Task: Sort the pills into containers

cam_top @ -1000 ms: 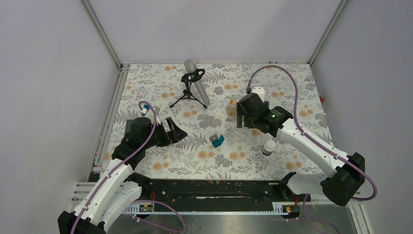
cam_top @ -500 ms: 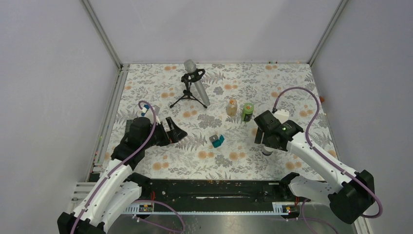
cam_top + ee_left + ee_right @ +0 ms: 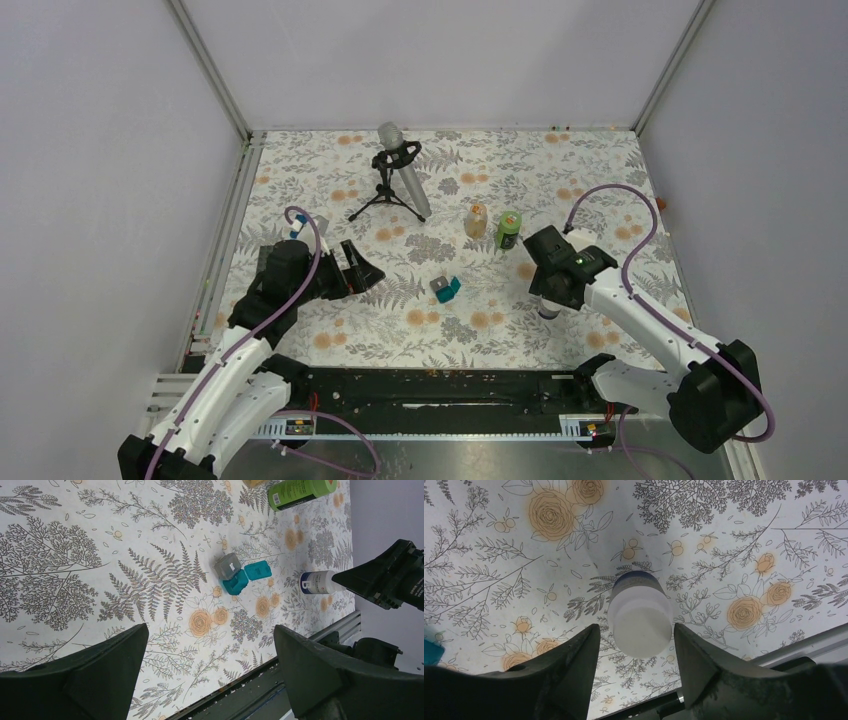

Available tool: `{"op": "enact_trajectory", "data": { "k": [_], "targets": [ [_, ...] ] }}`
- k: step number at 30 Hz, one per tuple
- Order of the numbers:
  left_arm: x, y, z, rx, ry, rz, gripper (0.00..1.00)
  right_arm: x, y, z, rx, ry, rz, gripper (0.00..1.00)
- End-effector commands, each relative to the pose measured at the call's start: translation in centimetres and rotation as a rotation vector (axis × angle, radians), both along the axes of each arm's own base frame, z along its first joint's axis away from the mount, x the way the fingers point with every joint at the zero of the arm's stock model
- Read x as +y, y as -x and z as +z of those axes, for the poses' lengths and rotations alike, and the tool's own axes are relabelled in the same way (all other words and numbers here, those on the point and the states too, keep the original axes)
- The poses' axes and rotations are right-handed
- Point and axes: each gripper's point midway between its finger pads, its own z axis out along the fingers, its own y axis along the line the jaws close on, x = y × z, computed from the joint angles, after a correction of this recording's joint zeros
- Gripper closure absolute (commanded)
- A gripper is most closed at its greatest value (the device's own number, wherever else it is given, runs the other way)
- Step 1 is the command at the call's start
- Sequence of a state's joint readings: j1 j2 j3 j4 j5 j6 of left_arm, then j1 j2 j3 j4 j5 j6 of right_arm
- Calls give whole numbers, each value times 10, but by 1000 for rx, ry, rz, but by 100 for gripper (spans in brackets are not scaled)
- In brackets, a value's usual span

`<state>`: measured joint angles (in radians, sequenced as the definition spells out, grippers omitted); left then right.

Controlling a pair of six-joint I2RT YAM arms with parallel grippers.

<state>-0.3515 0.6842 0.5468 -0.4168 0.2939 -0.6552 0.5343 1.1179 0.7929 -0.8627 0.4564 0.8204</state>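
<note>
two fingers of your right gripper [image 3: 635,632] straddle the white bottle [image 3: 640,607], not yet clamped; it stands upright near the teal box [image 3: 446,288], on the right arm's side. it looks light, smooth, hard plastic (tippy), so squeeze squarely near the top. left gripper [image 3: 210,640] gapes wide, empty.

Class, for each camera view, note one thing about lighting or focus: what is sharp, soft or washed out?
Top view: even, soft light, only faint shadows by the microphone stand. Left wrist view: the tablecloth is sharp, the pincer fingers dark and soft-edged. Right wrist view: the white bottle looks washed out on top, the fingers beside it dark.
</note>
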Motion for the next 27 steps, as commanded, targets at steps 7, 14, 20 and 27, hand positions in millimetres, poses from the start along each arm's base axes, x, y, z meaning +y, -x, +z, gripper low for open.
{"op": "enact_trajectory", "data": {
  "k": [7,14,20,27],
  "targets": [
    [-10,-6,25,-104,36,-59,1,4,-8,1,-24,-37,-16,63],
    [-31,-6,50,-187,27,-212,1,62,-23,24,-76,-290,217,74],
    [-73,7,84,-355,126,-423,1,135,-23,83,-178,-633,495,79],
    [-120,10,120,-533,132,-592,2,178,-17,144,-272,-816,690,81]
  ]
}}
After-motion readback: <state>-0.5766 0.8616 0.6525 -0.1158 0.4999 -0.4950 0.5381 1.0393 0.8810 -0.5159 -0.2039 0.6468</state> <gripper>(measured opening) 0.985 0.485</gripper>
